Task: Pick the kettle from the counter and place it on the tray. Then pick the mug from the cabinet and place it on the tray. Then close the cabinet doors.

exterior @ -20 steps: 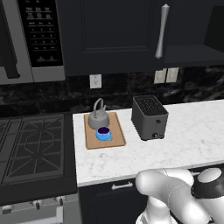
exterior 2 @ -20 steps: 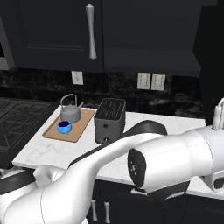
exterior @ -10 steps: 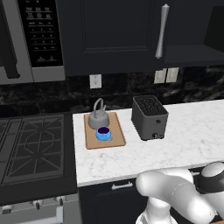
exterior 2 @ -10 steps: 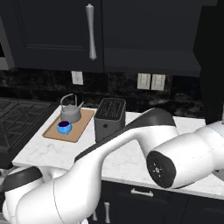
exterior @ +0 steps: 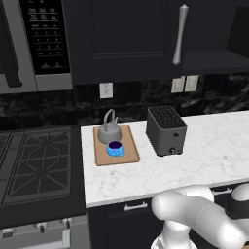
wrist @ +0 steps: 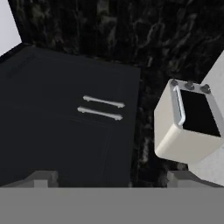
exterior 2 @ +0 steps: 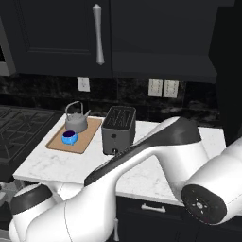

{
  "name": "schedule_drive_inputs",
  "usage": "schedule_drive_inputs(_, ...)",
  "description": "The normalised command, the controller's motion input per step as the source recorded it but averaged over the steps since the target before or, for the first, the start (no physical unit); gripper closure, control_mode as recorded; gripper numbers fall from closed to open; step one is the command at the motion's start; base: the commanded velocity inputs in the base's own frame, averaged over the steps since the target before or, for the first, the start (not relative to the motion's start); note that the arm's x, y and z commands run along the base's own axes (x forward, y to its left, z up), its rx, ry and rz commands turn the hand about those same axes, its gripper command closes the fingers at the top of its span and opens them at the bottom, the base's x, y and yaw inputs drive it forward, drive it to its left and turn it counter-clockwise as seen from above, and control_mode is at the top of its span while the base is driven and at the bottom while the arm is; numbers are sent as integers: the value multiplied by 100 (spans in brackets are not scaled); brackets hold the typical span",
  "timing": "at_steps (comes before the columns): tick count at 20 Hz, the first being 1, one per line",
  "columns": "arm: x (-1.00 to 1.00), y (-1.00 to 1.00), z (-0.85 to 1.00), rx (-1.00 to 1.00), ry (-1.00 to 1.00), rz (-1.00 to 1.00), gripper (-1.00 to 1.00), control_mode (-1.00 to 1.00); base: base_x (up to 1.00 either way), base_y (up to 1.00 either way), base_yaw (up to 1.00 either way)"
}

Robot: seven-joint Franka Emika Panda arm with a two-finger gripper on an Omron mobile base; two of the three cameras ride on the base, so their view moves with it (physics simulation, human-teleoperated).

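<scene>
Standing on the tray [exterior: 127, 157], the kettle [exterior: 110, 133] and the mug [exterior: 115, 148] are both in place: kettle at the rear of the board, mug just in front of it, the two close together but whether touching cannot be told. The tray lies on the tabletop [exterior: 204, 146] between the stovetop [exterior: 36, 160] and the toaster [exterior: 166, 130]. By these placements, the first two steps read as complete.

The remaining step is the cabinet doors. One door [exterior: 121, 39] with its silver bar handle [exterior: 180, 34] sits flush across the front. To its right, in the left base view, an open-looking recess [exterior: 214, 58] shows beneath the upper edge; whether a second door stands swung out there cannot be confirmed.

The hand [wrist: 111, 181] shows two finger tips [wrist: 41, 178] set far apart at the bottom of its own view, so the opening reads as wide, nothing between them. It faces two paired silver handles [wrist: 101, 107] on dark panels and a pale box-like appliance [wrist: 188, 122].

Judgement: the next move calls for raising the arm towards any open door and pushing its panel flush.
</scene>
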Motion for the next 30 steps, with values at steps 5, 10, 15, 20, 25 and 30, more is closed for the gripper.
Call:
schedule_drive_inputs(5,21,8,-4,0,8,17,-100,-100,0,0,0)
schedule_drive_inputs(10,27,37,0,0,9,19,-100,-100,0,0,0)
schedule_drive_inputs(15,35,34,0,0,7,20,-100,-100,0,0,0)
schedule_drive_inputs(20,5,56,-17,-3,2,22,-100,-100,0,0,0)
schedule_drive_inputs(25,15,73,-12,0,1,18,-100,-100,0,0,0)
schedule_drive_inputs(30,34,78,-1,-1,1,16,-100,-100,0,0,0)
